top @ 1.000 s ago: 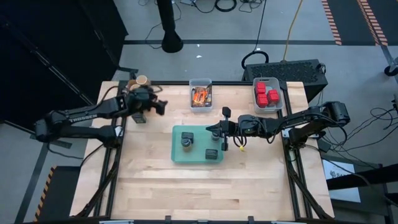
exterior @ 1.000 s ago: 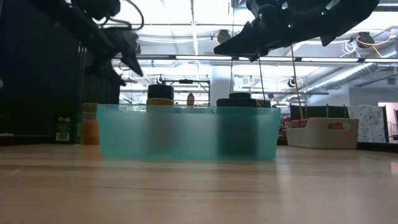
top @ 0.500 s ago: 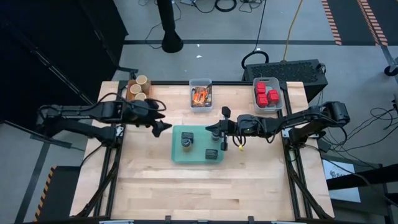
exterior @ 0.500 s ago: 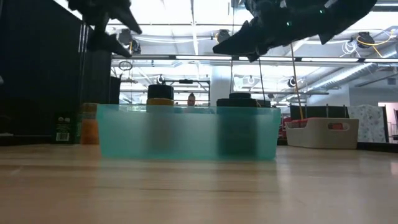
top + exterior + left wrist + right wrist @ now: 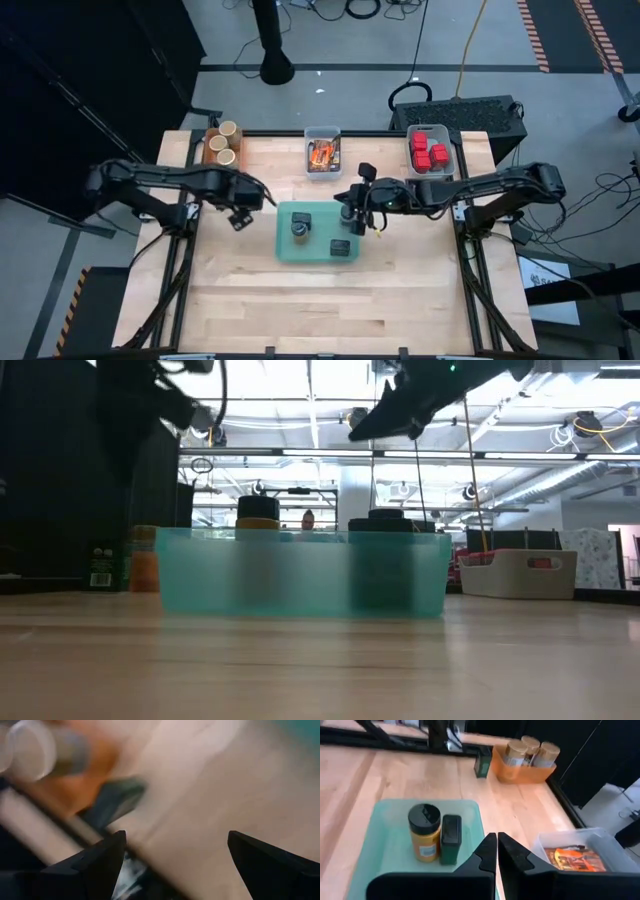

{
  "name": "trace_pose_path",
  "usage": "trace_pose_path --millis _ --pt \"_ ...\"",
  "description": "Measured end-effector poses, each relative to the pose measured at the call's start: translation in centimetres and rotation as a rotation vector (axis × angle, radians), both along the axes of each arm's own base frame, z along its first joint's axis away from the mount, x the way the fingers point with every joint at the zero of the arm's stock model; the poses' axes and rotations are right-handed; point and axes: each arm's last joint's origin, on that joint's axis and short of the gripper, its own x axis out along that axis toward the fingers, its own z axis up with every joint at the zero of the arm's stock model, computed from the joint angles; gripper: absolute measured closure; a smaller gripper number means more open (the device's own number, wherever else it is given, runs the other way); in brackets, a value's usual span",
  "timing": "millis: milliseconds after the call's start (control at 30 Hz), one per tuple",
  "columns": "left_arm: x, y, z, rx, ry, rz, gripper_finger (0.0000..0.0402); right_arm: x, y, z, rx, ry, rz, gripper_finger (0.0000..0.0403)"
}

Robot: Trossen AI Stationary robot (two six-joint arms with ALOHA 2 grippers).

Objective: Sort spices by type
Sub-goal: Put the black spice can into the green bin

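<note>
I see a yellow-labelled spice jar with a dark lid (image 5: pixel 424 839) and a dark green block (image 5: pixel 450 839) standing side by side in the flat teal tray (image 5: pixel 322 250). The left gripper (image 5: pixel 243 207), fingers spread and empty, has swung away from the orange bin (image 5: pixel 211 155). The right gripper (image 5: pixel 349 203), fingers pressed together, now hovers over the tray's far right corner.

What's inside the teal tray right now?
The teal tray holds several things, among them a yellow jar with a black lid and a dark green block touching it. The tray floor beneath them is bare.
</note>
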Motion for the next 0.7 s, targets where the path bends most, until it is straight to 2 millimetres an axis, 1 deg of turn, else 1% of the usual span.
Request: trace_pose_path --millis 100,233,333,467,633,700 --pt "-0.7 1.0 -0.4 0.018 0.131 0.048 0.0052 -0.8 0.0 0.6 -0.001 0.013 0.0 0.0403" --pt "-0.8 2.3 -1.2 0.011 0.186 0.099 0.0052 -1.6 -0.1 1.4 -0.002 0.009 -0.003 0.0403" --pt "-0.7 3.2 -2.0 -0.009 0.243 0.049 0.0052 -1.9 -0.1 1.8 0.0 -0.011 -0.003 0.0403" --pt "-0.4 3.9 -2.8 -0.045 0.302 -0.066 0.0052 -1.9 0.0 1.6 -0.013 0.002 0.005 0.0403" --pt "-0.2 4.7 -3.2 -0.021 0.324 -0.049 0.0052 -1.9 0.0 1.7 -0.026 0.005 0.013 0.0403" --pt "-0.2 5.0 -3.2 -0.018 0.328 -0.073 0.0052 -1.8 0.0 1.7 -0.03 0.005 0.015 0.0403"
